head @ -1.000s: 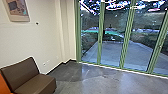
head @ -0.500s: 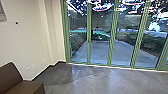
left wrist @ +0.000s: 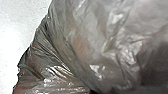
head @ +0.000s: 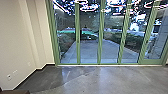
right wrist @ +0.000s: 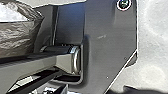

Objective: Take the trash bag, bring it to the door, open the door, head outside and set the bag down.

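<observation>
Grey floor [head: 112,80] runs up to the green-framed glass [head: 99,45], squarer ahead now as the robot swings right; the chair [head: 15,92] has slid nearly out, left of the glass, and what looks like the door [head: 152,61] has come in at its right end, which should help the trip outside. The bag [left wrist: 95,40] is close by the left wrist, presumably indoors of the glass; whether either gripper is open, closed or holding it, I cannot tell
</observation>
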You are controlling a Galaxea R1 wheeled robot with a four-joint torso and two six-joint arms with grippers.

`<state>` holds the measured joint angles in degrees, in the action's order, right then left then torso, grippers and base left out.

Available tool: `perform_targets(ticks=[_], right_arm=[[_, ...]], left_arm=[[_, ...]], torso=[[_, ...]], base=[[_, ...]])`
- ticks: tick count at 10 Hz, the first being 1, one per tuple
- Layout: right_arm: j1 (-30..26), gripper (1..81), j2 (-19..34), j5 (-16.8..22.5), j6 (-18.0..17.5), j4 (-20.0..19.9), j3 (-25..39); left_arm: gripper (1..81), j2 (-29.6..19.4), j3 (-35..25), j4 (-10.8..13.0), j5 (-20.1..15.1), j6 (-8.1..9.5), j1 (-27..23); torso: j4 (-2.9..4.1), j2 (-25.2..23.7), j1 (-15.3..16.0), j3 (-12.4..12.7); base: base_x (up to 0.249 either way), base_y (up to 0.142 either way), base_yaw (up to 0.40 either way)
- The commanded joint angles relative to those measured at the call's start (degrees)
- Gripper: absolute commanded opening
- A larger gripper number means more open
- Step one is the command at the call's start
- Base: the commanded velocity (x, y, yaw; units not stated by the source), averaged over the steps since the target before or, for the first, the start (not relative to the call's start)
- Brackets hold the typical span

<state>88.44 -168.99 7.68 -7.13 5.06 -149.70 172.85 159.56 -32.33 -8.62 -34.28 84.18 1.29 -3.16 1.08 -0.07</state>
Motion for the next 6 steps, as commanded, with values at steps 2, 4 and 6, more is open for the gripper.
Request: perform_targets(ticks=[2, 4, 6], right_arm=[[-2.9, 81.1, -0.1, 3.4, 0.0, 0.3, -0.2], [-2.9, 81.1, -0.1, 3.4, 0.0, 0.3, -0.2], [-3.0, 81.1, -0.1, 3.4, -0.1, 0.3, -0.2]], left_arm=[[1.0, -0.2, 0.2, -0.2, -4.1, -0.35, -3.5], [1.0, -0.3, 0.2, -0.3, -4.1, -0.35, -3.5], [1.0, -0.2, 0.2, -0.3, -4.1, -0.35, -3.5]], torso=[[0.00, 0.0, 0.0, 0.0], [0.00, 0.0, 0.0, 0.0], [0.00, 0.0, 0.0, 0.0]], base=[[0.000, 0.000, -0.342], [0.000, 0.000, -0.344], [0.000, 0.000, -0.344]])
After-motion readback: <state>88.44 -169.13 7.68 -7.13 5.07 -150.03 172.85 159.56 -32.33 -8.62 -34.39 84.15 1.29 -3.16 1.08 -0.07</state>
